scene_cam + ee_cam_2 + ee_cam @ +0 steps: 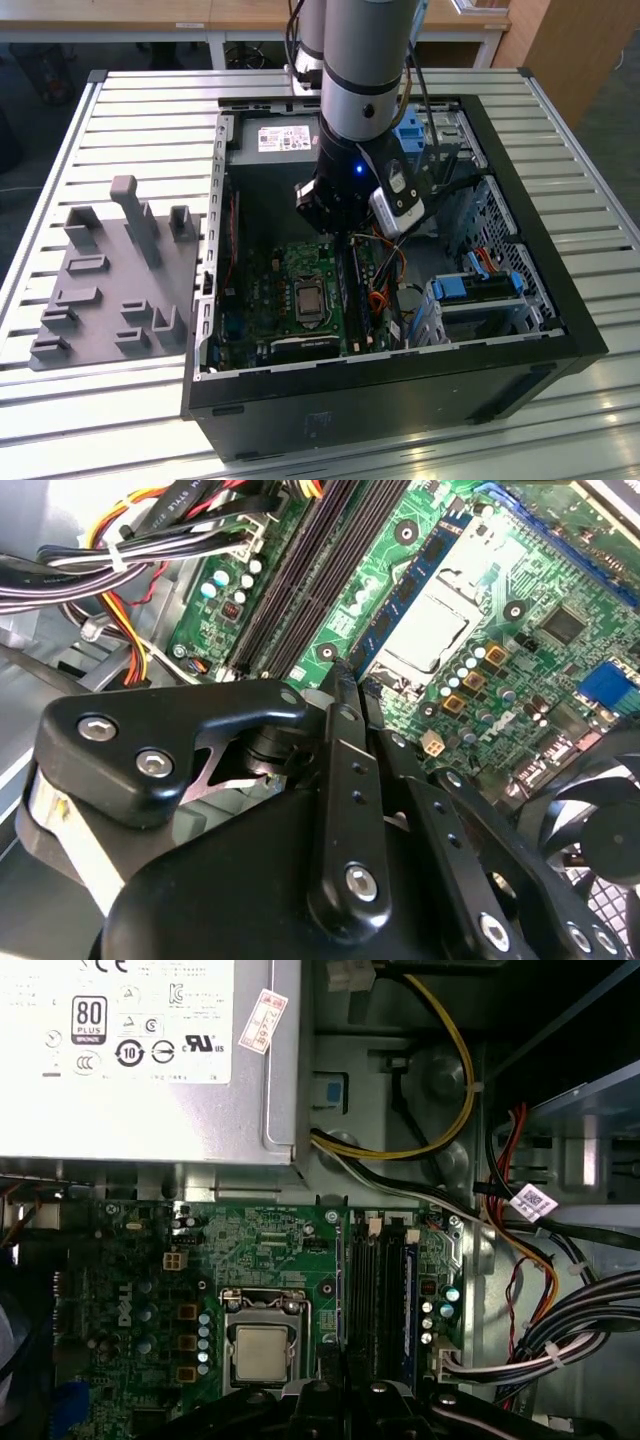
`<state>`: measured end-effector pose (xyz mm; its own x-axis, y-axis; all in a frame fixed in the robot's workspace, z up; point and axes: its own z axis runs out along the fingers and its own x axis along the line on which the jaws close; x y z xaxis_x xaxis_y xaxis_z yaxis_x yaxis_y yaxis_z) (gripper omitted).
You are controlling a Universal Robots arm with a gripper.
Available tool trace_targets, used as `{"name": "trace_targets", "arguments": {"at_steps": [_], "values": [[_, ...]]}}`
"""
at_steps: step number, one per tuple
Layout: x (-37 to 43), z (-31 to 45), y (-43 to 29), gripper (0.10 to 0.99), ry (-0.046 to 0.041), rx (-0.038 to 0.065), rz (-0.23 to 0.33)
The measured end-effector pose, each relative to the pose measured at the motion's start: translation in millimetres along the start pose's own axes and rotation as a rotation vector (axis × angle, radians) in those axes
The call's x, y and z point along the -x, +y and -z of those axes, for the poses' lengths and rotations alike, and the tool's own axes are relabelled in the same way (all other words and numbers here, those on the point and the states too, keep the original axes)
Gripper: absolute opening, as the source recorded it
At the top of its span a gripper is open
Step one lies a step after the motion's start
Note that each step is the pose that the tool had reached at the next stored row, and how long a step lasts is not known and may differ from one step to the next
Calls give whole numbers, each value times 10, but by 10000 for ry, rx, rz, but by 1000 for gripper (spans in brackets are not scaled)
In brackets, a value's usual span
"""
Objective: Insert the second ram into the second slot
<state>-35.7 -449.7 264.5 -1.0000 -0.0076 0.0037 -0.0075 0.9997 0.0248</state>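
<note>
My gripper (340,228) hangs low inside the open computer case (560,330), over the green motherboard (270,290). In the second wrist view the gripper (343,675) is shut, and I see a thin blue ram stick between its fingers. The gripper (340,1372) hovers at one end of the dark memory slots (370,1300). Another thin blue ram stick (410,1300) sits seated in the slot farthest from the processor socket (262,1350). It is not the second ram. The slots beside it look bare.
The power supply (140,1060) fills the case's far end. Bundled cables (540,1290) run beside the slots. Blue drive-bay latches (480,290) stand on the exterior view's right, and a fan (600,820) sits nearby. A grey parts fixture (110,270) lies outside the case.
</note>
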Motion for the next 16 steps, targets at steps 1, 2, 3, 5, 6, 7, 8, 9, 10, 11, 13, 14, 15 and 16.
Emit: {"name": "trace_targets", "arguments": {"at_steps": [1,2,3,5,6,7,8,9,10,11,13,14,15,16], "values": [[0,0,0,137,0,0,0],[0,0,0,137,0,1,0],[4,-1,0,137,0,2,2],[16,-3,0,137,9,4,-1],[23,-8,0,137,15,6,-9],[27,-13,0,137,19,6,-32],[28,-20,-1,137,20,4,-75],[28,-29,-1,137,20,5,-129],[29,-39,-1,137,19,10,-169],[29,-47,-2,137,19,13,-190],[29,-64,-3,137,19,12,-210],[29,-71,-4,137,18,13,-216],[32,-75,-6,137,19,12,-219],[36,-79,-9,137,18,14,-222]]}}
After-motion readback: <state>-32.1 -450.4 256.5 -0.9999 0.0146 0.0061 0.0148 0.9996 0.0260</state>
